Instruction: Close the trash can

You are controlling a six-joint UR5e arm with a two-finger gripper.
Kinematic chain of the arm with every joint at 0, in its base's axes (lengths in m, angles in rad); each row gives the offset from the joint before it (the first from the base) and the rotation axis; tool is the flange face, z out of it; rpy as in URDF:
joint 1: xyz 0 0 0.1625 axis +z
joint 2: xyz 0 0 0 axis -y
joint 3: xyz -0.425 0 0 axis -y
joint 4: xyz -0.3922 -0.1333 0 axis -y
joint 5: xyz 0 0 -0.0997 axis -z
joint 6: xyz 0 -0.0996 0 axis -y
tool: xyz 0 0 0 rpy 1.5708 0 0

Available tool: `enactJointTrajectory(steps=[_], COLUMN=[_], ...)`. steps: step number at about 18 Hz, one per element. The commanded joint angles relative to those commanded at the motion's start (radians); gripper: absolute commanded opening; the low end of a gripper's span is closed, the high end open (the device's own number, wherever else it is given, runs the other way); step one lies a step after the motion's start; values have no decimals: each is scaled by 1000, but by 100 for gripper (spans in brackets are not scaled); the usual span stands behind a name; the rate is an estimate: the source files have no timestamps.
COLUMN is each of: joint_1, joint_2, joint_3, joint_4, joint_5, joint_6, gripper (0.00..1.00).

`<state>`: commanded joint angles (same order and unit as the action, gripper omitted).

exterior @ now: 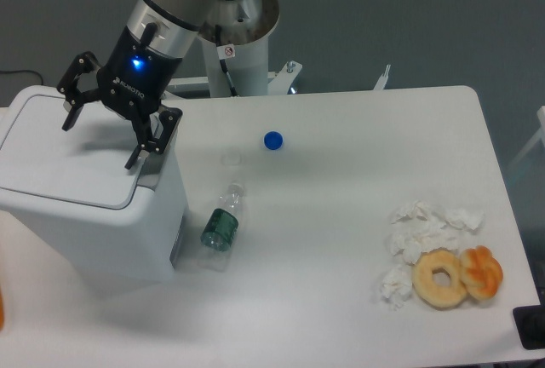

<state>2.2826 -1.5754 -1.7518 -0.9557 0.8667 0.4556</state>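
Observation:
The trash can [94, 215] is a large white bin at the left of the table, its flat lid [60, 151] lying down flush on top, with a grey tab at its right front corner. My gripper [100, 140] hovers just over the lid's right half, fingers spread wide and open, holding nothing. One fingertip [134, 162] is close to the lid's right edge; the other [66, 123] is over the lid's back left.
A clear plastic bottle [223, 223] lies on the table right beside the bin. A blue cap [272, 140] sits mid-table. Crumpled tissues [426, 232], a doughnut [439, 278] and a pastry [482, 272] are at the front right.

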Motion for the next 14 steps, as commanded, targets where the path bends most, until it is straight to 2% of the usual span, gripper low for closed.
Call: enactJointTrajectory(steps=[14], joint_1=[0], joint_2=[-5], joint_3=[-8], joint_4=[2], joint_5=[5], joint_6=[20], gripper=[100])
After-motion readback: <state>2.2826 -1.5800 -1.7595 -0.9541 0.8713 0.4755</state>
